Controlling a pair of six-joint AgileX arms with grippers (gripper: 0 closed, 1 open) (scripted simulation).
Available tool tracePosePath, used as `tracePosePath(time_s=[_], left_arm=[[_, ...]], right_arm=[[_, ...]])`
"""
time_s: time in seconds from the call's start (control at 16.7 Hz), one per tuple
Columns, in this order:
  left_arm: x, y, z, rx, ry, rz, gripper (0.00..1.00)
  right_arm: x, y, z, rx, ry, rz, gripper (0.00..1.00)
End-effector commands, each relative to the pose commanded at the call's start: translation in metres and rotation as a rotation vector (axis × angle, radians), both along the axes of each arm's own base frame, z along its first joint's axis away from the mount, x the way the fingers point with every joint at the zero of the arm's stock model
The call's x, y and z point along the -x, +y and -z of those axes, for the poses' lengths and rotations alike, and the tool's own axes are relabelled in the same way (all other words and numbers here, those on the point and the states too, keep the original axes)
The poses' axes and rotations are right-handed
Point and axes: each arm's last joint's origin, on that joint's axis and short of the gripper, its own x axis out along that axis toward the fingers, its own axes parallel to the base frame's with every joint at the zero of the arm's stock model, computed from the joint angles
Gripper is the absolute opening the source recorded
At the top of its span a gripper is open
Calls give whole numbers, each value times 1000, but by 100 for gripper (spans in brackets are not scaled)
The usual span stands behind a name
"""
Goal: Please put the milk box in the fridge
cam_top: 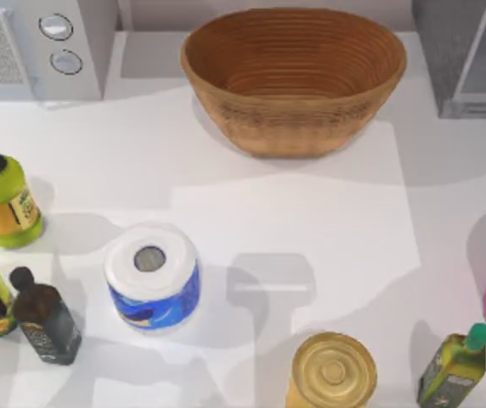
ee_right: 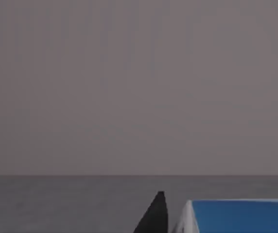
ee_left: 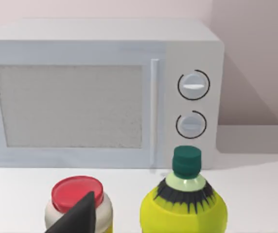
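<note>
Right pincer's black fingertip [ee_right: 153, 216] stands just beside the blue-topped milk box [ee_right: 241, 216], before a plain grey surface; whether it grips the carton I cannot tell. From above, the dark-grey boxy fridge [cam_top: 447, 59] sits at the white desk's [cam_top: 311, 221] far right corner. Left pincer's fingertip [ee_left: 78, 218] faces the light-grey microwave [ee_left: 100, 92]; its state is unclear.

The fridge [cam_top: 468, 59], a dark-grey box with a paler grey interior, stands at the table's far right corner. In the right wrist view, the blue top of the milk box [ee_right: 241, 216] shows against a plain grey surface.
</note>
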Motion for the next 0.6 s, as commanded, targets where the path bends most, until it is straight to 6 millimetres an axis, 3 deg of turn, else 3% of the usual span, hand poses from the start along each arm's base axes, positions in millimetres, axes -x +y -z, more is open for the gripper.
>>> tracePosePath(time_s=[0.18, 0.3, 0.6], left_arm=[[0, 0, 0, 0, 0, 0, 100], [0, 0, 0, 0, 0, 0, 100], [0, 0, 0, 0, 0, 0, 100]], right_arm=[[-28, 2, -14, 6, -16, -8, 0], [-40, 6, -10, 0, 7, -13, 0], [-45, 7, -5, -5, 27, -14, 0]])
